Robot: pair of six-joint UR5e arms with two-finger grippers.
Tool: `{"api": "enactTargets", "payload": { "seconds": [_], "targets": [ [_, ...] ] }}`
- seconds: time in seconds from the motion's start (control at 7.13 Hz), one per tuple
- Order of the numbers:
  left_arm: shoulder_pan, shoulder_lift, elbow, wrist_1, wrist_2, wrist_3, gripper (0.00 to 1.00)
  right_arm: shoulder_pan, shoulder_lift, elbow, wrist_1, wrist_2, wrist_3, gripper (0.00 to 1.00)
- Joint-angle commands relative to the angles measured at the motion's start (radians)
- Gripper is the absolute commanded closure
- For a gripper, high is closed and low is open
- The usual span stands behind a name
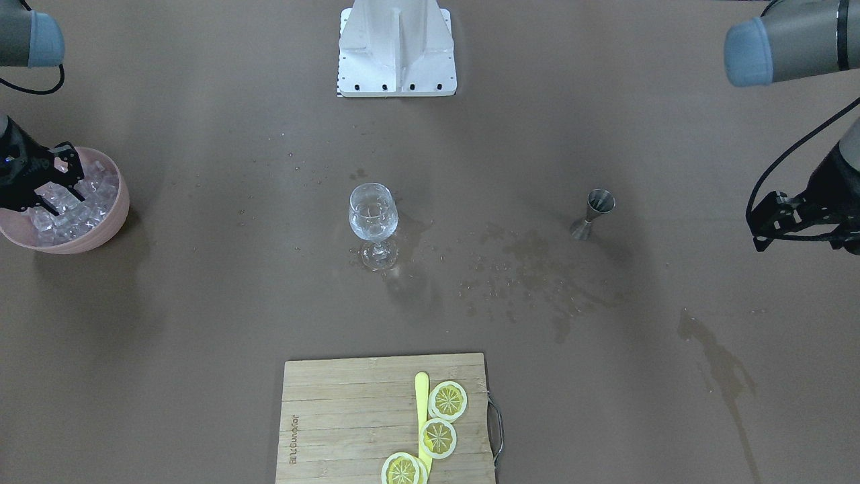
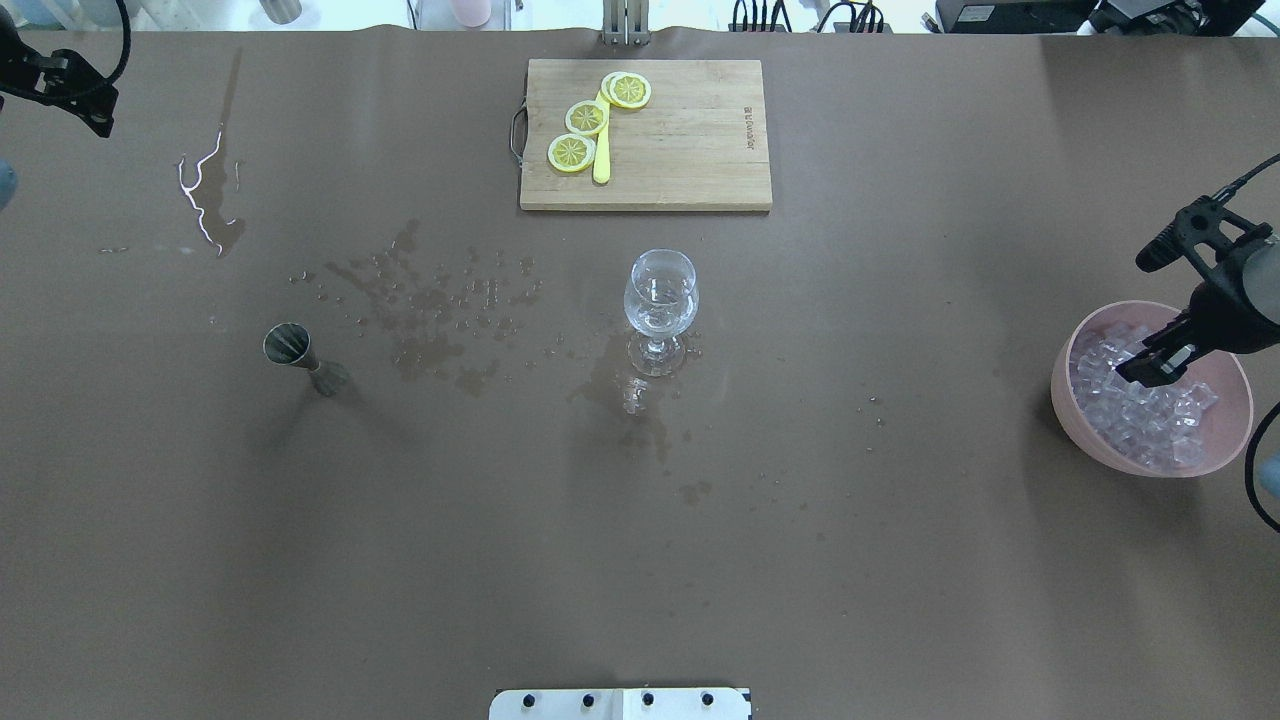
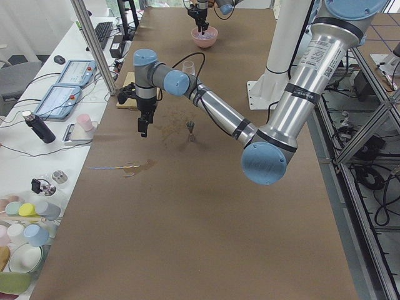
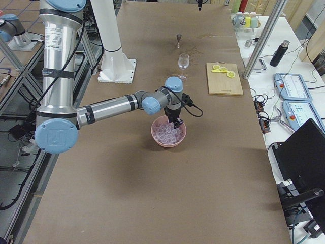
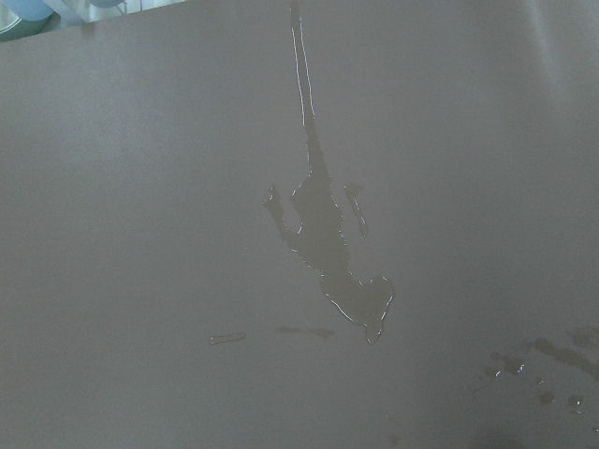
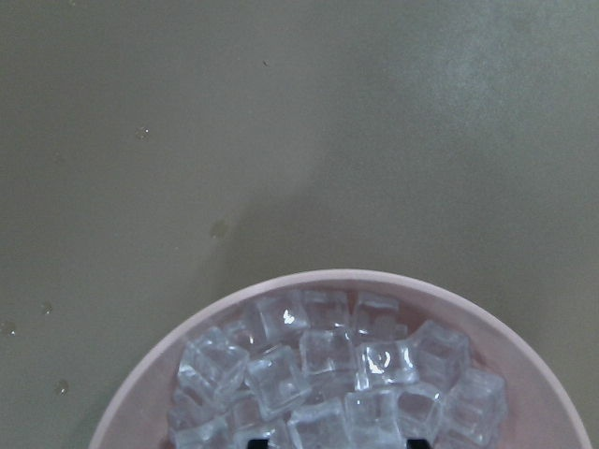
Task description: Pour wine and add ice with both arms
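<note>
Ice (image 6: pixel 328 369) in heap of small clear cubes inside pink bowl (image 2: pixel 1150 462), out at right-hand end of bench (image 2: pixel 900 560), well apart from all else. Right tool (image 2: pixel 1150 375) down inside bowl, released, fingers (image 1: pixel 75 185) partly open, tips among topmost cubes; grip on any single cube not discernible. Left tool (image 1: pixel 758 228) up over far left end of bench, above brown surface, near long thin puddle (image 5: pixel 328 253) with shiny edge; looks released, fingers parted, grasps nothing. Stemmed glass (image 2: pixel 660 295) upright at middle of bench, some clear liquid inside, wet patches and droplets around foot. Steel jigger (image 2: pixel 290 347) upright on left half, well apart from glass, scatter of drops (image 2: pixel 440 300) between the two. Wooden cutting board (image 2: pixel 700 150) on side away from robot, just beyond glass; carries four lemon slices (image 2: pixel 587 117) and pale yellow stick (image 2: pixel 601 160), slices touching or overlapping stick. White base (image 1: pixel 396 54) of robot at robot-side edge, in line with glass and board. Both arms out toward opposite ends: right arm (image 4: pixel 111 107) low over bench toward bowl, left arm (image 3: pixel 212 109) reaching out past jigger.
</note>
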Motion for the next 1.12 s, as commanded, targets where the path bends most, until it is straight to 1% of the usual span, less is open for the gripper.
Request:
{"api": "enactTargets", "payload": {
  "seconds": [0.0, 0.28, 0.42, 0.7, 0.98],
  "targets": [
    [0.0, 0.001, -0.006, 0.0, 0.0, 0.0, 0.01, 0.014, -0.007, 0.022, -0.052, 0.002, -0.053, 0.19],
    [-0.002, 0.003, -0.008, 0.0, 0.002, 0.0, 0.01, -0.012, -0.009, 0.013, -0.057, -0.01, -0.058, 0.21],
    [-0.002, 0.007, -0.008, 0.0, 0.0, 0.0, 0.01, -0.022, -0.009, 0.011, -0.072, -0.017, -0.058, 0.24],
    [-0.002, 0.007, -0.008, -0.002, 0.0, 0.0, 0.01, -0.052, 0.001, -0.007, -0.084, -0.026, -0.06, 0.24],
    [-0.002, 0.007, -0.008, -0.002, 0.0, 0.0, 0.01, -0.055, 0.005, -0.013, -0.086, -0.035, -0.06, 0.29]
  ]
}}
